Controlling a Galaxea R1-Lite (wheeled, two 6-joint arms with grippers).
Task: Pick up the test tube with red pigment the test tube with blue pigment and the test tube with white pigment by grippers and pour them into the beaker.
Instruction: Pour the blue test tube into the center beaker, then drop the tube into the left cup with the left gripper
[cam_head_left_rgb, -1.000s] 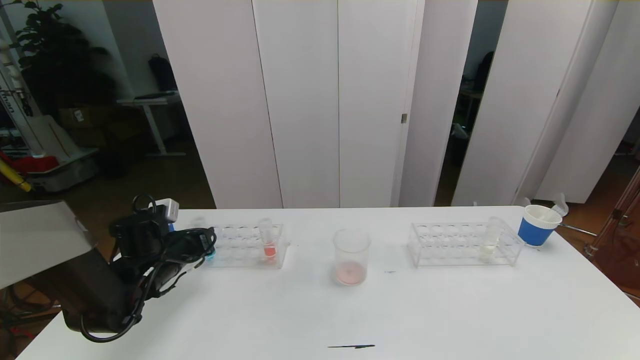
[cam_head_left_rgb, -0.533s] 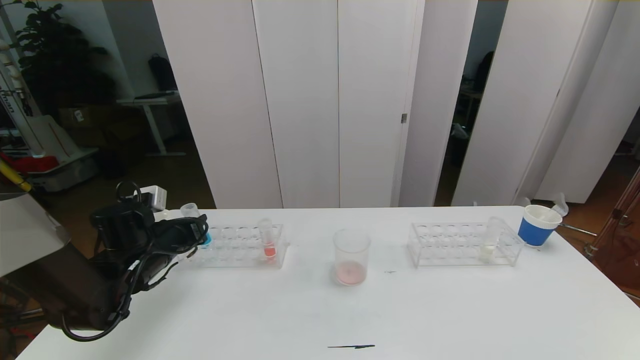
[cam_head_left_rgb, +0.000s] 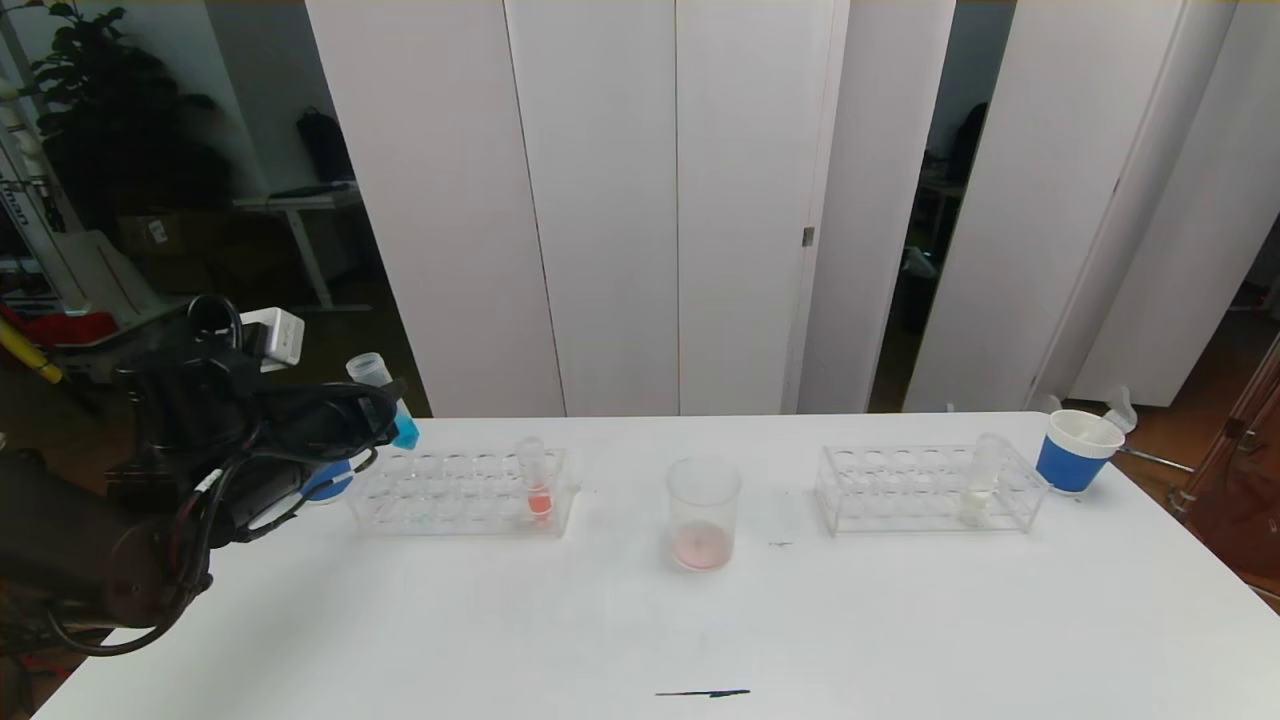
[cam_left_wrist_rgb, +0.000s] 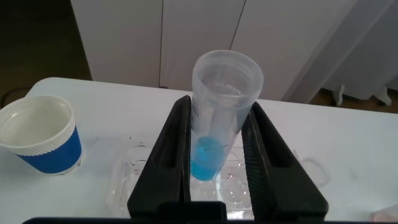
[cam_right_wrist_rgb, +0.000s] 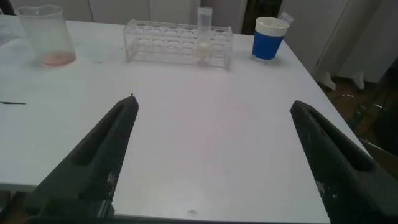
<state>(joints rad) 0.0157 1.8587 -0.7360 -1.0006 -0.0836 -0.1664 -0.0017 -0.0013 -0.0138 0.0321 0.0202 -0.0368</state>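
My left gripper (cam_head_left_rgb: 385, 412) is shut on the test tube with blue pigment (cam_head_left_rgb: 400, 428) and holds it tilted in the air above the left end of the left rack (cam_head_left_rgb: 460, 492). In the left wrist view the tube (cam_left_wrist_rgb: 217, 118) sits between both black fingers of the gripper (cam_left_wrist_rgb: 221, 102). A tube with red pigment (cam_head_left_rgb: 537, 482) stands in that rack. The beaker (cam_head_left_rgb: 703, 515), with a pinkish residue at its bottom, stands mid-table. The test tube with white pigment (cam_head_left_rgb: 980, 482) stands in the right rack (cam_head_left_rgb: 900, 492). My right gripper (cam_right_wrist_rgb: 214, 102) hangs open over bare table, far from the beaker (cam_right_wrist_rgb: 43, 34) and the white tube (cam_right_wrist_rgb: 204, 37).
A blue-and-white paper cup (cam_head_left_rgb: 1075, 452) stands at the table's far right corner. Another cup (cam_left_wrist_rgb: 40, 143) stands at the left, mostly hidden behind my left arm in the head view. A thin dark mark (cam_head_left_rgb: 702, 692) lies near the front edge.
My left gripper has risen and drawn back to the left, lifting the blue tube out of the left rack. Nothing else has moved.
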